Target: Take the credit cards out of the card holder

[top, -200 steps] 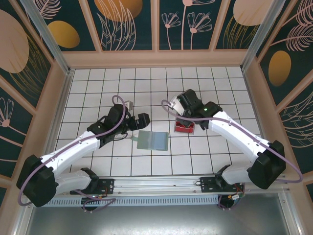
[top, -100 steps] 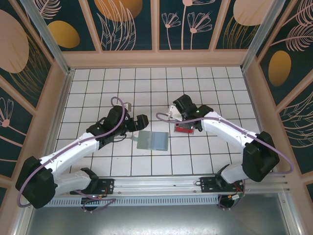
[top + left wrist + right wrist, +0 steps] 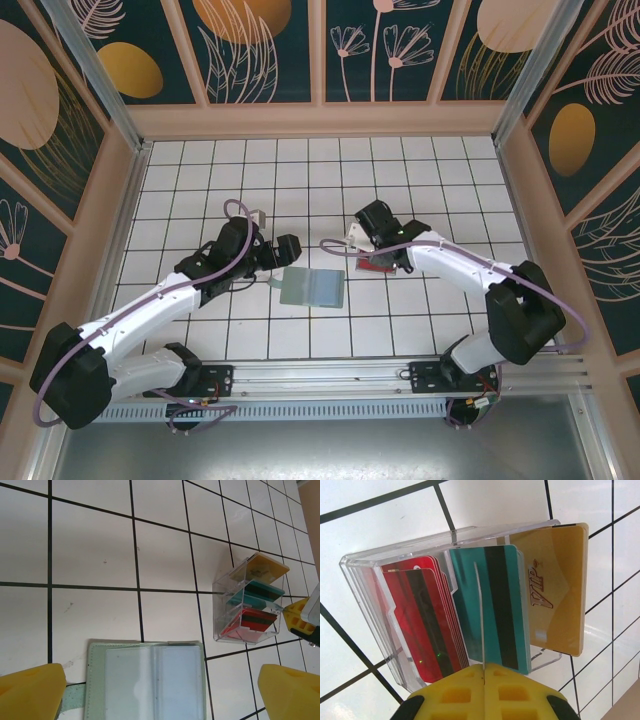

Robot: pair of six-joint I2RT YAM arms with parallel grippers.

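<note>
The card holder (image 3: pixel 313 287) lies open and flat on the tiles, and its pale pockets (image 3: pixel 150 680) look bare. My left gripper (image 3: pixel 160 692) hangs open just above it, one yellow finger (image 3: pixel 30 692) on each side. To the right, a clear tray (image 3: pixel 219 611) holds red (image 3: pixel 420 620), teal (image 3: pixel 507 605) and gold (image 3: pixel 555 590) credit cards on edge. My right gripper (image 3: pixel 483 667) is shut on a thin card (image 3: pixel 482 615) seen edge-on, right over the teal stack. In the top view it points down at the tray (image 3: pixel 376 263).
White tiled floor with black grout runs all round. Wooden walls with dark leaf panels close in the back and sides (image 3: pixel 320 120). A metal rail (image 3: pixel 320 375) carries the arm bases at the near edge.
The right arm has folded in, and its gripper has shifted slightly left and lower over the tray, staying shut. The left arm has barely moved. The card holder lies as before.
</note>
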